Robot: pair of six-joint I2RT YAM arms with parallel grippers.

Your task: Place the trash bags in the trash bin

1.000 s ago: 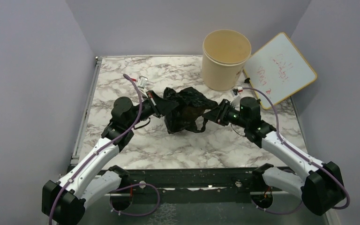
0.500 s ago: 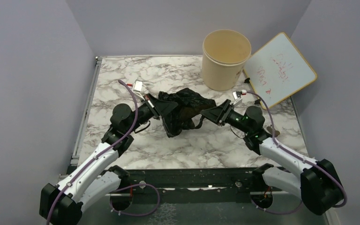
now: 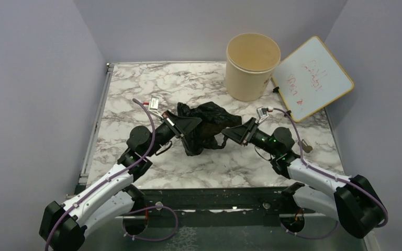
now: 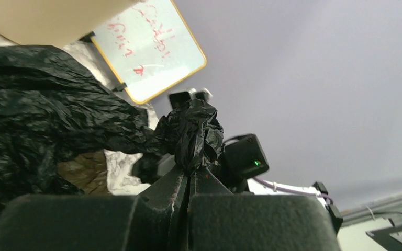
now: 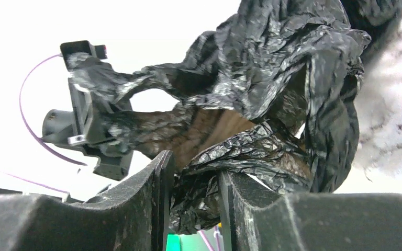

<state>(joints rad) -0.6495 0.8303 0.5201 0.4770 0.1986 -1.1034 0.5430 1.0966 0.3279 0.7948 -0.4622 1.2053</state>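
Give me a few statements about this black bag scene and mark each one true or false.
The crinkly black plastic trash bag lies inside the round beige tub. False: it is held between the two claws, outside the tub.
The left claw is pinched shut on the bag. True.
Black plastic sits between the fingers of the right claw. True.
The yellow-framed whiteboard leans left of the tub. False: it is on the tub's right.

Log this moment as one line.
left gripper: shut on trash bag | right gripper: bag between fingers, grip unclear | trash bin: upright, bag not inside
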